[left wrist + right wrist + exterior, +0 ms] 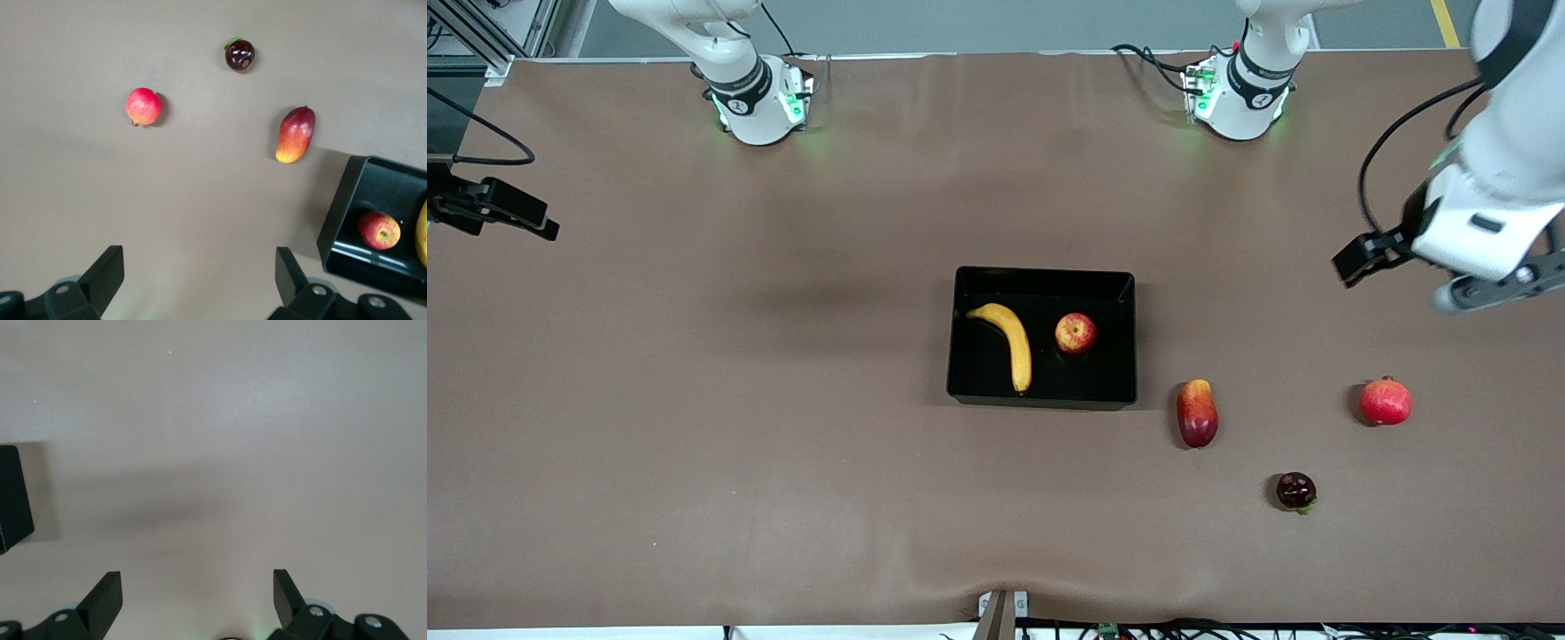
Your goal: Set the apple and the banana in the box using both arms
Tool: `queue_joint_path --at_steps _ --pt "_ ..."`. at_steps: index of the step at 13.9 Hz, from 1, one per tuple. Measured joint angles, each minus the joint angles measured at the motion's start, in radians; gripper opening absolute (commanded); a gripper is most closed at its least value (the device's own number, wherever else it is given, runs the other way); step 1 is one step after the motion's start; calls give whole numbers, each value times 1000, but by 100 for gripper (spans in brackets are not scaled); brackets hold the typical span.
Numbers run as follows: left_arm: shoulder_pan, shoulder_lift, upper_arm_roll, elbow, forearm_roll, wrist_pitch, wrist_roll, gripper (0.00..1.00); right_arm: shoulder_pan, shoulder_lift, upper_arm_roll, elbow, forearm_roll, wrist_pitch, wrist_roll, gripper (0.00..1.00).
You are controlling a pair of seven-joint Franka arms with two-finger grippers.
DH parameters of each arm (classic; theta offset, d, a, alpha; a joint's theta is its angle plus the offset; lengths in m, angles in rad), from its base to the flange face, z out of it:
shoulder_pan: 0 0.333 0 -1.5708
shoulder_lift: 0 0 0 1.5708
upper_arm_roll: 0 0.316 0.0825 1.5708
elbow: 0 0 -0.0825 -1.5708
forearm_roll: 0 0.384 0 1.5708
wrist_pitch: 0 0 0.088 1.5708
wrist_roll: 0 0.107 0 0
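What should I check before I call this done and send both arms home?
1. apple in the box: ok.
2. banana in the box, lying flat beside the apple: ok.
3. left gripper open, holding nothing, over bare table at the left arm's end: ok.
4. right gripper open, holding nothing, over bare table: ok.
5. Mango-like fruit, red crowned fruit, dark fruit outside the box: ok.

Box (1042, 396) glossy black plastic; table (694, 400) matt brown, smooth covering.
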Motion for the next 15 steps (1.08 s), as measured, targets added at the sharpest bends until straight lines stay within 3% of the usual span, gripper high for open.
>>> queue_joint_path --at_steps 4,7,9,15 --pt "14 -75 40 -70 -30 -3 99 100 -1 0 -3 1 0 0 0 100" --pt "-121 -124 226 -128 -66 -3 205 100 0 0 -1 2 0 0 0 100" --pt "-177 -153 289 -171 -72 -1 227 100 0 0 -1 2 0 0 0 100" --pt "-202 -242 311 -282 -142 57 227 100 0 0 -1 2 0 0 0 100"
